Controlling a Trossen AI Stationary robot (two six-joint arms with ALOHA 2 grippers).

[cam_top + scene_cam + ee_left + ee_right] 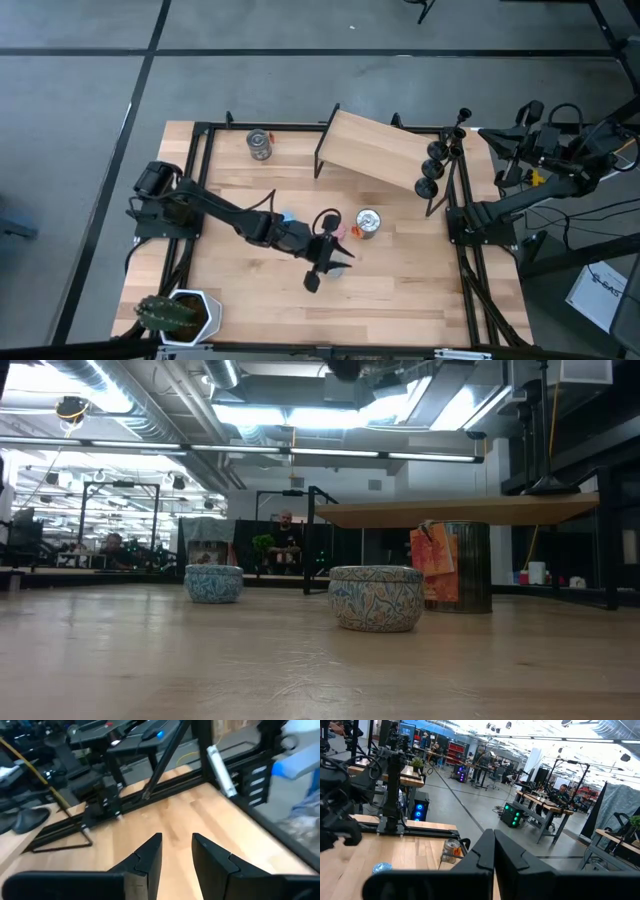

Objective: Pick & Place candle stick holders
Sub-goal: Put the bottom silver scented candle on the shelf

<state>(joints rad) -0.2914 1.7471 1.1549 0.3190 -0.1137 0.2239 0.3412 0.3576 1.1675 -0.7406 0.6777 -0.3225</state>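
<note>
Three black candle stick holders (437, 152) stand in a row at the right end of the raised wooden shelf (375, 148), at the table's far right. My left gripper (340, 260) is over the middle of the table, well to the near left of them. It is open and empty in the left wrist view (176, 851), with bare wood ahead of it. My right gripper (493, 855) is shut and empty; its arm (520, 150) waits beyond the table's right edge. The holders show in part in the low view and the left wrist view.
A shiny can (368, 222) stands just right of my left gripper, with small blue (285, 216) and pink (338, 232) round discs close by. Another can (260, 145) stands at the far left. A potted cactus (178, 313) sits at the near left corner. A black frame (455, 215) rims the table.
</note>
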